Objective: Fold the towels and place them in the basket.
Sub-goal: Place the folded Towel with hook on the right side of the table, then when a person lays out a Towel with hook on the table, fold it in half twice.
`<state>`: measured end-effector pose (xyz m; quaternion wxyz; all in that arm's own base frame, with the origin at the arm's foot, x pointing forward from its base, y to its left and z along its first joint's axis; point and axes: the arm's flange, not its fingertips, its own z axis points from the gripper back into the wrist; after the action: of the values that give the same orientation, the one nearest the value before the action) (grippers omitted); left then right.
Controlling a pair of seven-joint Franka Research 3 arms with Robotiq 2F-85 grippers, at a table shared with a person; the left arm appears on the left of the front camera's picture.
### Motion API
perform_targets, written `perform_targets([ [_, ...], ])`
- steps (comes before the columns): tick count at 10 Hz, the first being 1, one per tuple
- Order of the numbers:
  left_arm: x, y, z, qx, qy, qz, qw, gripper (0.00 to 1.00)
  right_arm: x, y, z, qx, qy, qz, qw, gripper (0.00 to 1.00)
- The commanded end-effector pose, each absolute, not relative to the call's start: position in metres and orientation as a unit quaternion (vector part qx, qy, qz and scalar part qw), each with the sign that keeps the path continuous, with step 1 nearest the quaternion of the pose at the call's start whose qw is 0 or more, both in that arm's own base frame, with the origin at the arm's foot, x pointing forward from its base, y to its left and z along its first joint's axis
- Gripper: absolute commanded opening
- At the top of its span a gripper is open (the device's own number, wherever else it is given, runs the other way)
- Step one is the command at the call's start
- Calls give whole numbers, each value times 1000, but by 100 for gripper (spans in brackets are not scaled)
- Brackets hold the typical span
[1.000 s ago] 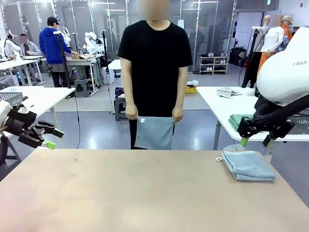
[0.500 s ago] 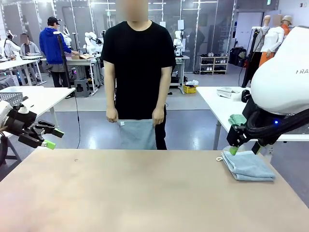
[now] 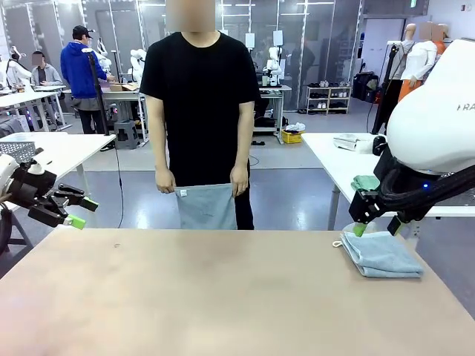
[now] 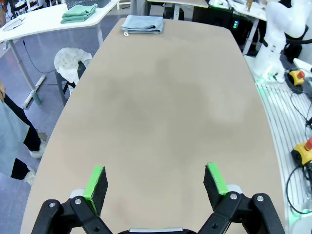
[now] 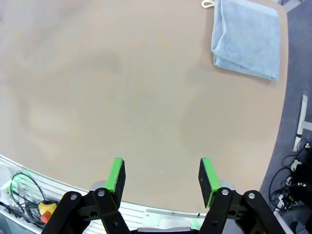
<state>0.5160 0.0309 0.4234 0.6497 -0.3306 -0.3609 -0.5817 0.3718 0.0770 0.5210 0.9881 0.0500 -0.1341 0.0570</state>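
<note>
My left hand (image 3: 82,213) and right hand (image 3: 376,228) both gape, empty. A folded towel (image 3: 381,254) lies at the table's (image 3: 223,297) far right corner. The person (image 3: 200,111) holds a second towel (image 3: 206,205) — its bottom is hidden behind the far edge.

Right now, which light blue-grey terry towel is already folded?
The light blue-grey terry towel lying at the right end of the table; the other towel hangs from the person's hands.

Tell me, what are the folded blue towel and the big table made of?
The folded light blue-grey towel looks like soft terry cloth: fuzzy, dull surface and plump folded edges. The flat beige table top seems smooth laminate or coated wood, matte and even; which one I cannot tell.
</note>
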Motion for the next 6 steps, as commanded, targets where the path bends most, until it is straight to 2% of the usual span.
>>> perform_targets([
  [1,516,31,425,-330,-363,-582,649,100,371,77,524,55,-134,43,989,76],
  [6,516,31,425,-330,-363,-582,649,100,371,77,524,55,-134,43,989,76],
])
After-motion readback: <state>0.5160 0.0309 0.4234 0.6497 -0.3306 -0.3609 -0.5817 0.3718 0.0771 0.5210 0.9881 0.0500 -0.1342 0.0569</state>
